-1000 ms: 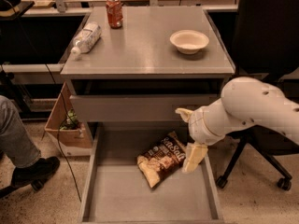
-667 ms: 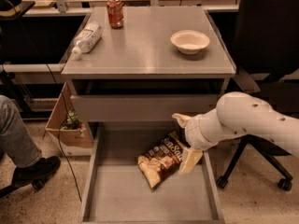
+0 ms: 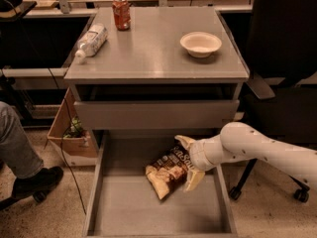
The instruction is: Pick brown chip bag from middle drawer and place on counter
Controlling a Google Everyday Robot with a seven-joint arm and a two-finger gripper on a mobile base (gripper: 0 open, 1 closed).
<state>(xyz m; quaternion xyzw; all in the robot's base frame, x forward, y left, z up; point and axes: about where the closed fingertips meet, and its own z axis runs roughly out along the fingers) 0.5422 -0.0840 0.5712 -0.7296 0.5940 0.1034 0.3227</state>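
The brown chip bag (image 3: 166,171) lies tilted on the floor of the open middle drawer (image 3: 158,209), towards its back right. My gripper (image 3: 183,163) reaches in from the right on a white arm. It is open, with one pale finger (image 3: 184,142) above the bag's right end and the other finger (image 3: 194,179) below it. The bag rests on the drawer floor. The grey counter (image 3: 153,53) is the cabinet top above.
On the counter stand a red can (image 3: 121,14), a clear plastic bottle (image 3: 91,39) lying on its side, and a pale bowl (image 3: 200,43). The drawer above (image 3: 156,114) is slightly open. A person's leg and shoe (image 3: 22,162), a cardboard box (image 3: 67,133) and an office chair (image 3: 282,58) flank the cabinet.
My arm has dropped lower and moved left into the drawer. The fingers now straddle the bag's right end. The bag has not moved.
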